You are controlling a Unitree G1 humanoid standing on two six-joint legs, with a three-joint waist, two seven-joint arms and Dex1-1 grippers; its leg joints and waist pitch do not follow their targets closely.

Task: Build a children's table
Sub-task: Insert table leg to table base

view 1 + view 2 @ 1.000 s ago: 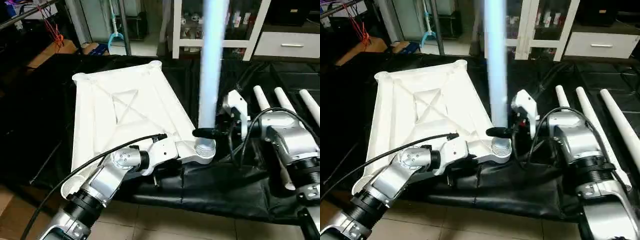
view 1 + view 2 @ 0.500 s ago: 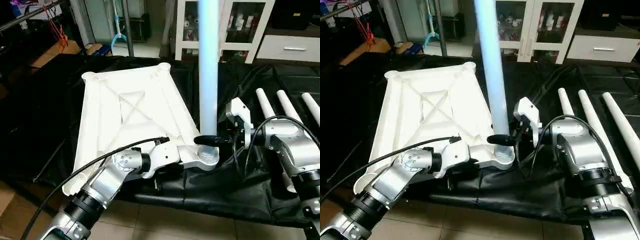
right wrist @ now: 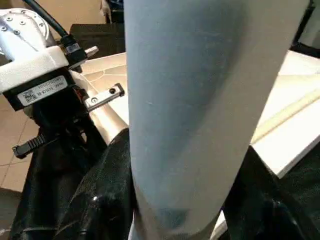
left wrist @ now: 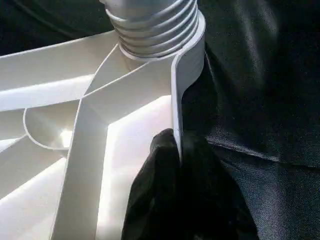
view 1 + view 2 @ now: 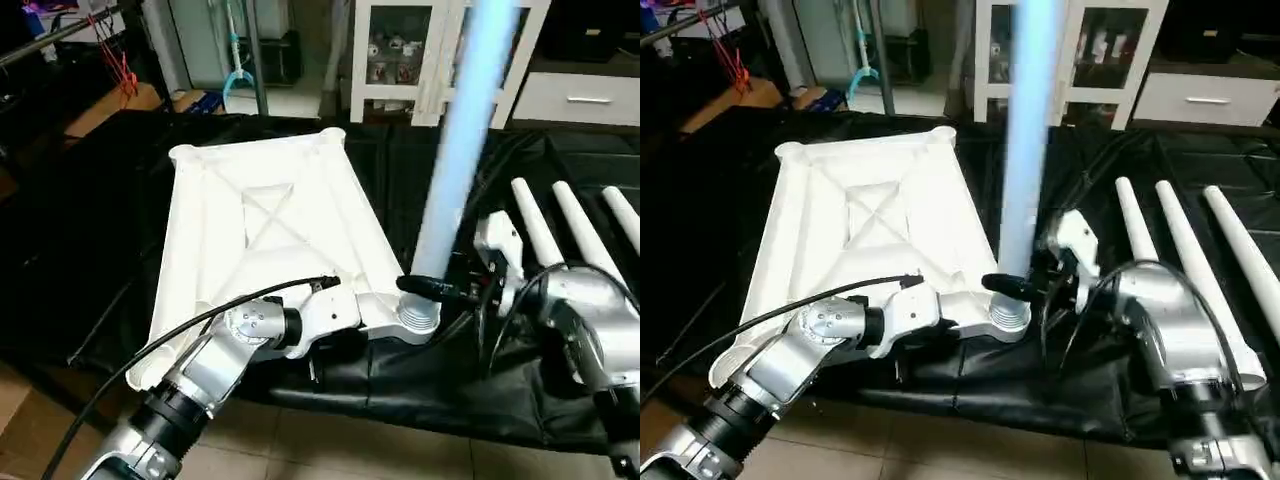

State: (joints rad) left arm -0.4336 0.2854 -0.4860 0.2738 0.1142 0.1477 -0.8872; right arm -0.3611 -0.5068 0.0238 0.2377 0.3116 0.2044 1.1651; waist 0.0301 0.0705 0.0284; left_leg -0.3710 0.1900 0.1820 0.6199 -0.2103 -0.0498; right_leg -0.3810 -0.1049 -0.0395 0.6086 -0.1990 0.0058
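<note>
The tabletop (image 5: 260,230) lies with its ribbed underside up on the black cloth (image 5: 450,390), and the left wrist view shows the left gripper (image 4: 177,150) clenched on its rim beside the threaded corner socket (image 4: 155,27). The right gripper (image 5: 1025,285) grasps the leg (image 5: 1025,150) standing tilted in that socket. The right wrist view shows a white label (image 3: 42,89) on the left gripper, its writing too small to read.

- left gripper (image 4: 179,165): black fingers pinched shut on tabletop (image 4: 125,145) rim wall
- ribbed corner socket (image 4: 155,30) just beyond
- black cloth (image 4: 260,90) beside the rim
</note>
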